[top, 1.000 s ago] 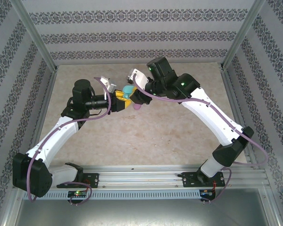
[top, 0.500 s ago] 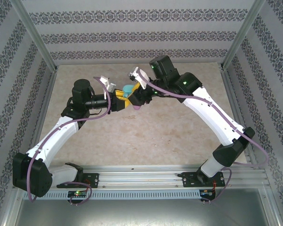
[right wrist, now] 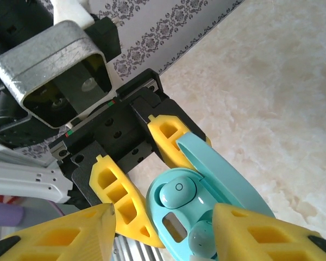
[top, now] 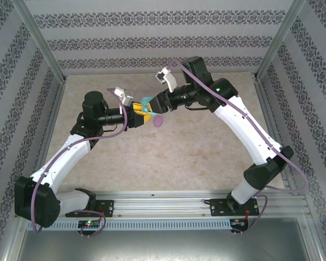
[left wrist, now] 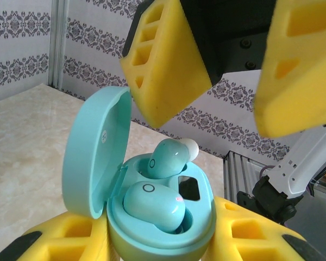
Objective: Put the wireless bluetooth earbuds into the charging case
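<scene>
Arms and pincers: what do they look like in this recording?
The left arm and right arm share white shells with black joints; a purple cable runs along each. The left pincer and right pincer have blocky yellow fingers with hollow cells, on black bodies.

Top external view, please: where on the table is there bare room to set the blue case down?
Bare: the near stretch of the table between the two arms and the rail, and the far-left corner. Crowded: the far middle, where the left gripper holds the blue case under the open right gripper, a pink-purple item beside them.
</scene>
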